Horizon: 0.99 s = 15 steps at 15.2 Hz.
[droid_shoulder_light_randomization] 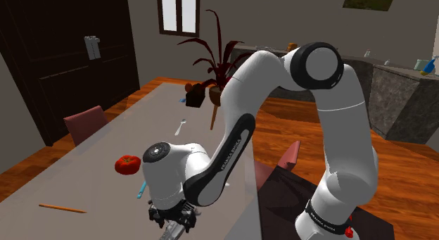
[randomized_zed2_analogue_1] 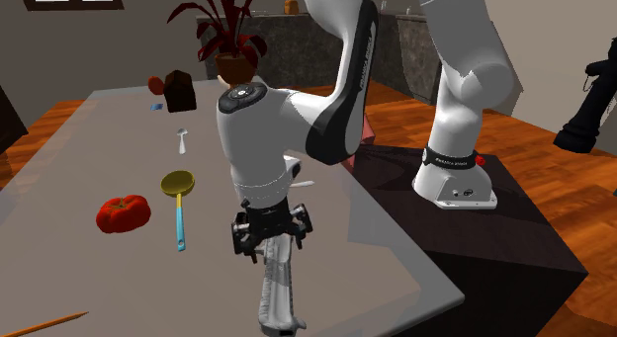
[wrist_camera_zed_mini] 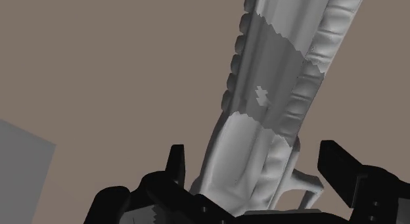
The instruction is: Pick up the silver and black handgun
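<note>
Claw (randomized_zed2_analogue_1: 272,248) hangs spread around the grey handgun (randomized_zed2_analogue_1: 277,291), which lies near the worktop's (randomized_zed2_analogue_1: 89,286) near edge; by the far edge a pot (randomized_zed2_analogue_1: 235,66) holds a dark-red plant (randomized_zed2_analogue_1: 229,34).

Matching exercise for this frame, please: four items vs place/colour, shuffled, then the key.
Things:
A. handgun
B. tomato
C. ladle
D. potted plant

Descriptions:
1. dark red leaves, at the far end of the table
2. yellow bowl, blue handle
3. grey, lying between the fingers of the open pincer
4. red, next to the ladle on the second exterior view's left

Pairs: A-3, B-4, C-2, D-1
</note>
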{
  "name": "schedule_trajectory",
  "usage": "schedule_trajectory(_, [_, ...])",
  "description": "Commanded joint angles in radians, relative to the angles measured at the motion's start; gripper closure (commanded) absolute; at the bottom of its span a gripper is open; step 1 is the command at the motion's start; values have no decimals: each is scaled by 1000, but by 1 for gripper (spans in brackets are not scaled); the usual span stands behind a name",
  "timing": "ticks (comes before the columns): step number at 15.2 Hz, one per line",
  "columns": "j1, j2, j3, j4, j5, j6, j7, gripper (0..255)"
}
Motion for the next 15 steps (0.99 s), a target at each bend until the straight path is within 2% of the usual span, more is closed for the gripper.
schedule_trajectory(1, [12,16,-14,2,-16,11,12,0])
schedule_trajectory(2, [12,16,-14,2,-16,11,12,0])
schedule_trajectory(3, [13,16,-15,2,-17,11,12,255])
schedule_trajectory(12, [12,16,-14,2,-17,11,12,255])
schedule_trajectory(15, [-13,-20,18,-4,19,-13,-11,255])
